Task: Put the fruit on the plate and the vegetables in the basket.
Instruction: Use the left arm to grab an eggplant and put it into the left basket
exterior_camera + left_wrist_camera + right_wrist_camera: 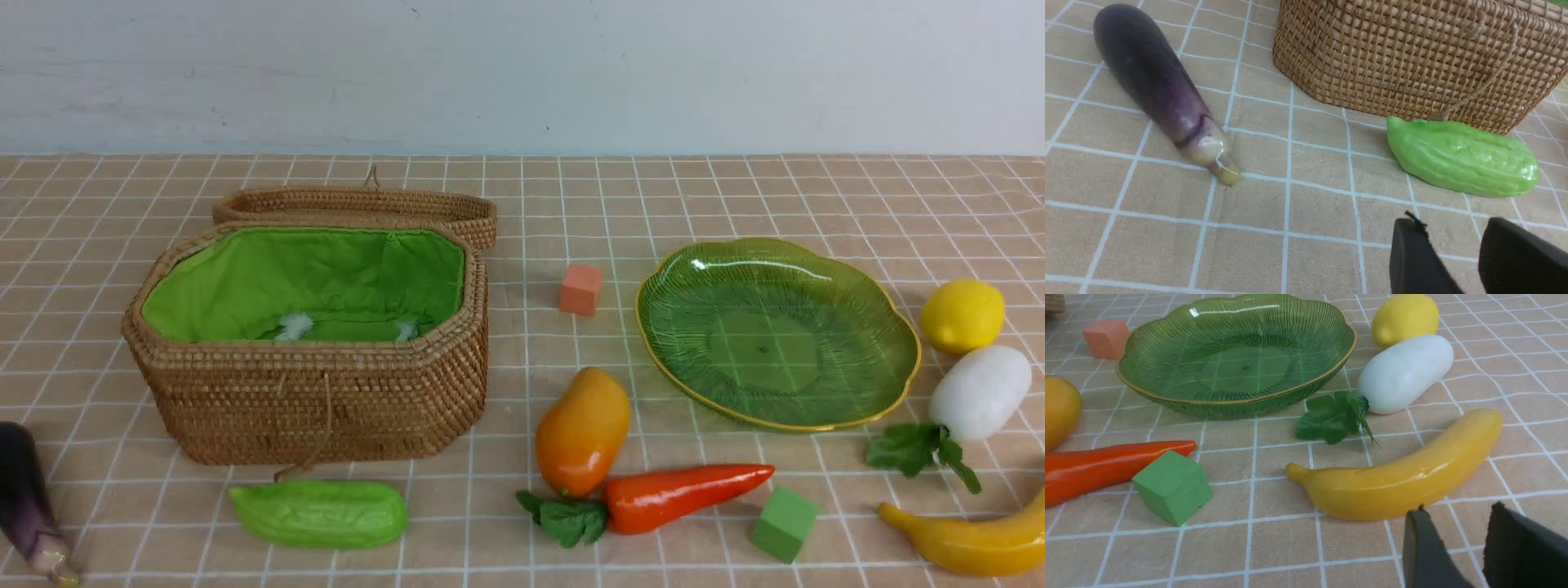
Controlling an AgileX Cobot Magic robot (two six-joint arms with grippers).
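**Front view** (12 o'clock points away from the robot): a large brown woven wicker basket (310, 392) with green cloth lining stands on the tan, white-gridded tablecloth (522, 204), its hinged wicker lid (359, 204) folded back at 12 o'clock; a dark purple toy eggplant (24, 498) lies at its 8 o'clock, cut by the frame edge; a wrinkled light-green toy gourd (320, 513) lies just beside it at 6 o'clock. A translucent green leaf-shaped glass plate (775, 335) with a gold rim sits at the basket's 3 o'clock. Around the plate, all on the cloth: small orange-pink cube (580, 289) at 10 o'clock; orange-yellow oval mango (582, 430) at 8; orange-red carrot (686, 496) at 7, its green leaves by the mango; small green cube (784, 524) at 6; curved yellow banana (971, 543) at 5; white radish (980, 392) with green leaves at 4; round yellow lemon (962, 314) at 3.

**Left wrist view:** the left gripper (1451, 228) hovers over bare cloth, dark fingers parted and empty; the gourd is near it, just beside the basket wall; the eggplant lies well apart.

**Right wrist view:** the right gripper (1457, 516), fingers parted and empty, is just beside the banana; radish, lemon and plate lie beyond.
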